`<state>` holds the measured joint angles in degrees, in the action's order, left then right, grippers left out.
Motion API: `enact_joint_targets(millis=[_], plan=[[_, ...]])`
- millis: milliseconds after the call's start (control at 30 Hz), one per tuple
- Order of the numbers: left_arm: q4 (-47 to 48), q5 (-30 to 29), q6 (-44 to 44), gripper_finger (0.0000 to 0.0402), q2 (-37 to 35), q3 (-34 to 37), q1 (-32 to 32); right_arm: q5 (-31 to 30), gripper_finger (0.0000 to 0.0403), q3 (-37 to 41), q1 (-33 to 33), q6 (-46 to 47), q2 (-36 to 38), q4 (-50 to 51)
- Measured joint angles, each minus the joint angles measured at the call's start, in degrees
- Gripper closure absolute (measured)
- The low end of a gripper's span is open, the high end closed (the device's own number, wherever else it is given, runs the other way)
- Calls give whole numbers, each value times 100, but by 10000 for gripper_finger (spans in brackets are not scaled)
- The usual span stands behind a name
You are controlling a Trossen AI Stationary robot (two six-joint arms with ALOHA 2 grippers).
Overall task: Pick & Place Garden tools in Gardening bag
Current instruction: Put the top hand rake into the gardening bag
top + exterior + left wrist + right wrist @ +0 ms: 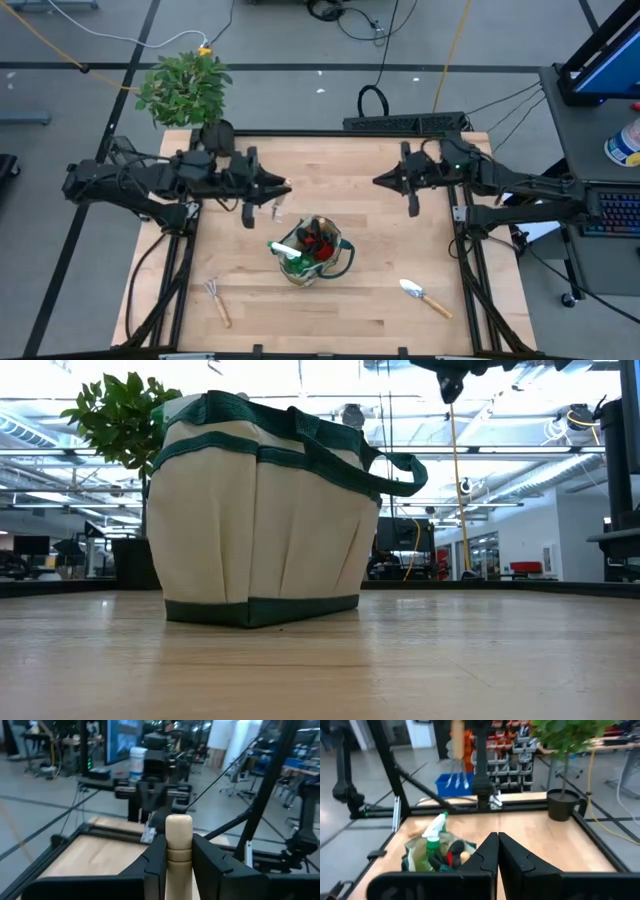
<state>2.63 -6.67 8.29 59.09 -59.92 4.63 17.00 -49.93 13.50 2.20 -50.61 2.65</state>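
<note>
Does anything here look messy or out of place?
Two tools lie loose on the table: a small rake near the front left and a trowel front right, outside the gardening bag. The left gripper holds a wooden-handled tool aloft.

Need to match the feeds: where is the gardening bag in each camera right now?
High view: gardening bag at table centre, between the arms.
Low view: fills the left half.
Left wrist view: not in it.
Right wrist view: lower left, just beyond the shut fingers.
Shared landmark: the potted plant.
</note>
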Motion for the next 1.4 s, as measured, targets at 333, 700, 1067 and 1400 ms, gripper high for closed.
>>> enact_joint_targets(millis=[333,700,1067,1400], plan=[[-1580,-45,-70,335,1183,4,329,-206,403,338,86,391,738,314],[-2734,-243,337,335,2410,4,174,-174,403,1364,63,745,1479,-255],[-2782,-1022,1291,335,2791,4,500,-19,403,1388,63,563,1778,-245],[-2125,-1923,1590,335,2794,6,859,-7,403,1388,63,463,1795,-240]])
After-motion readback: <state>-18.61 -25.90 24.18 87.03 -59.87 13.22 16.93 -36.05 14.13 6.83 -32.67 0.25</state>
